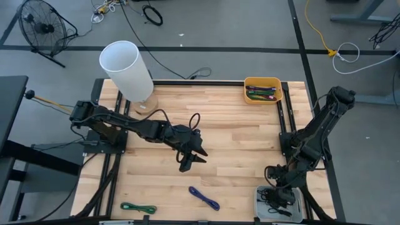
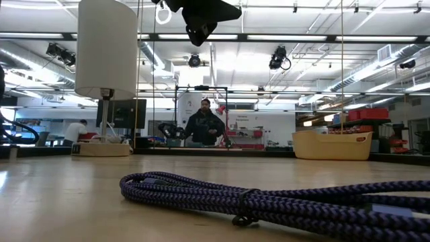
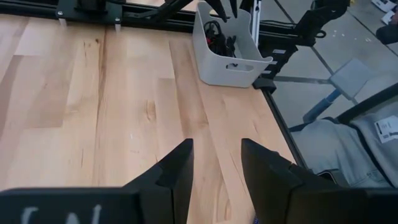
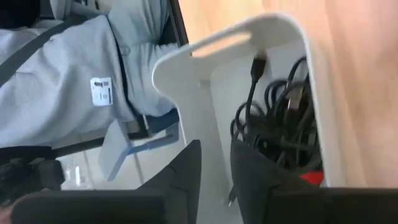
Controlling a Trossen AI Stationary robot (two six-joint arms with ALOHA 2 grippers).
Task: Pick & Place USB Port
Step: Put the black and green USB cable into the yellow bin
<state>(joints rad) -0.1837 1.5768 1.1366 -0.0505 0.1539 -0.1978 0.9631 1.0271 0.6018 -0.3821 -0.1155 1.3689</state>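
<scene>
The wooden counter (image 1: 237, 150) is seen from above with both arms over it. A tall white cylinder (image 1: 127, 69) on a round wooden base stands at the far left corner, and a yellow tray (image 1: 262, 90) of pens is set at the far edge. A white bin (image 1: 279, 203) of tangled black USB cables (image 4: 280, 124) is placed at the near right corner. A purple braided cable (image 1: 204, 198) lies near the near edge, and a green cable (image 1: 138, 208) is laid further left. The left end effector (image 1: 196, 156) is held above the counter's middle, fingers spread and empty. The right end effector (image 4: 214, 180) is positioned over the white bin's rim, fingers slightly parted, nothing pinched. A person (image 2: 203, 125) is seen beyond the counter.
</scene>
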